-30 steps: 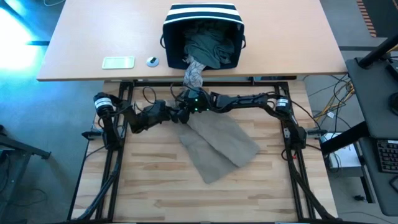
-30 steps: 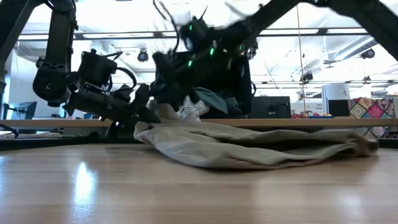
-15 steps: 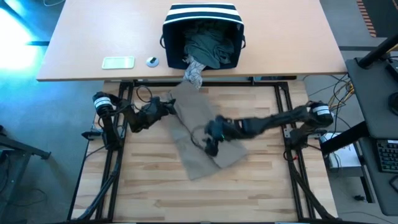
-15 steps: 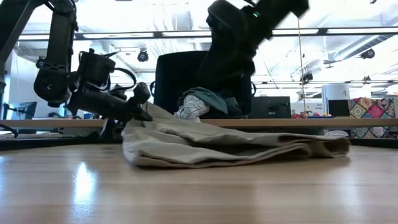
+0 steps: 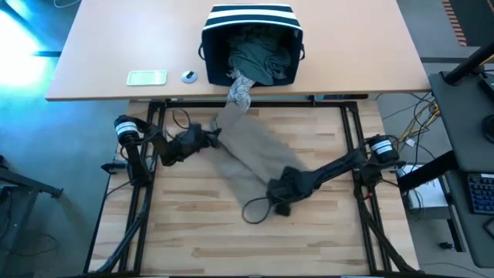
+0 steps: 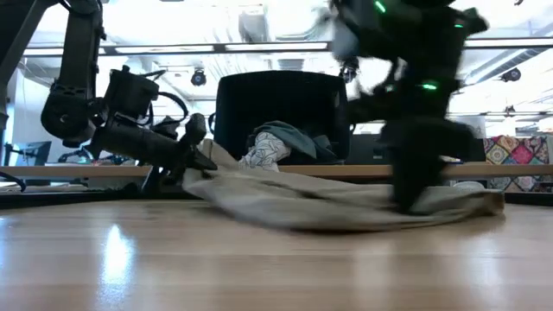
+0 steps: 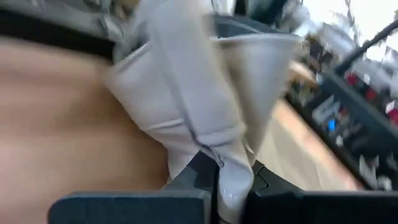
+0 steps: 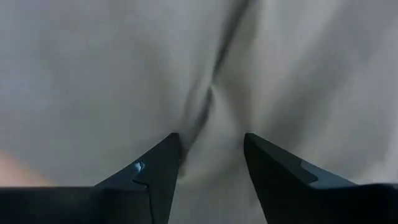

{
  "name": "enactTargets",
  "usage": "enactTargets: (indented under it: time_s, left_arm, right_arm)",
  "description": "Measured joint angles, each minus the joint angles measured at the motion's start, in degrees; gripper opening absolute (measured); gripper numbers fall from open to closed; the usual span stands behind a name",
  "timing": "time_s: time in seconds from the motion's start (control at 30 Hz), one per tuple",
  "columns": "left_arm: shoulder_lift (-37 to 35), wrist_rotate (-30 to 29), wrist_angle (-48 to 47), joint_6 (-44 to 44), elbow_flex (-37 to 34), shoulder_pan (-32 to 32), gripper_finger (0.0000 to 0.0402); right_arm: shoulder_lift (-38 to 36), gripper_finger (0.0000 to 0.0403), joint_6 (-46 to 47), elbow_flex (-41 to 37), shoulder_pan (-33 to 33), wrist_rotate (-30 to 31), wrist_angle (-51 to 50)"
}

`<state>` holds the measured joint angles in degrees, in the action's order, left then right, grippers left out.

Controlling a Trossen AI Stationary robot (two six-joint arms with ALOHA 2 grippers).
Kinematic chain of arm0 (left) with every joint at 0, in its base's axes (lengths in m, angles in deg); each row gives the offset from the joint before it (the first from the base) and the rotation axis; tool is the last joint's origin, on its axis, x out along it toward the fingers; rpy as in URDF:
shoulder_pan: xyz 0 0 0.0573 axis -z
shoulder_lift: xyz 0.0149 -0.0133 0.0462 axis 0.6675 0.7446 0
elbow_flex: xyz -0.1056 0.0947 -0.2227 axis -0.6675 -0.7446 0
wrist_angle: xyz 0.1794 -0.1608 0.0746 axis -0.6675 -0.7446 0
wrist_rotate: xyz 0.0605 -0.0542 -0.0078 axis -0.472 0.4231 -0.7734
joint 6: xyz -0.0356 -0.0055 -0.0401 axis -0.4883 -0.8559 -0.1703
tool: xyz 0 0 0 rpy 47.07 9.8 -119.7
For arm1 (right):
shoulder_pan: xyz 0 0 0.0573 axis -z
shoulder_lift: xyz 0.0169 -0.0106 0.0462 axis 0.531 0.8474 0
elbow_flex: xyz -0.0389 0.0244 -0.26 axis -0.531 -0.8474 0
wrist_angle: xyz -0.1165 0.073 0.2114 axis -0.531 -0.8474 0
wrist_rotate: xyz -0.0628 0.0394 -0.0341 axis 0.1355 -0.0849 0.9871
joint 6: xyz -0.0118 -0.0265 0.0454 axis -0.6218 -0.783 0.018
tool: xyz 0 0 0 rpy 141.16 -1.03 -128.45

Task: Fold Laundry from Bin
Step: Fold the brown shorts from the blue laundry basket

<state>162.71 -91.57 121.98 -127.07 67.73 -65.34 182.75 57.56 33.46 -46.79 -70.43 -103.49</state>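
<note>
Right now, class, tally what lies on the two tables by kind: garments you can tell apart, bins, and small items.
Garments: 3, the tan one, the patterned one, the teal one
Bins: 1
Small items: 2, a flat pale object and a small round object
Total: 6

Bare near table (image 5: 193, 247); tan garment (image 5: 247, 154) across centre.

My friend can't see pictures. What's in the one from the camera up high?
A tan garment lies spread across the wooden table between two dark robot arms. The left gripper is shut on its upper edge, while the right gripper is over its lower end, jaws apart. Behind, a striped navy bin of clothes lies tipped on a desk.
</note>
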Motion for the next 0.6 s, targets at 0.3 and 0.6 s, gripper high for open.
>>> enactTargets:
  time_s: [0.3, 0.6]
  left_arm:
    - [6.3, -26.2, -1.9, -8.2, 7.9, 20.7, 0.0]
    - [11.0, -31.9, -1.7, -10.1, 13.0, 24.1, 0.0]
  right_arm:
    - [-15.8, 0.018, -0.7, -4.9, 3.5, 7.5, -20.5]
    - [-31.3, 0.0179, 9.9, -18.2, 2.2, -3.2, -17.3]
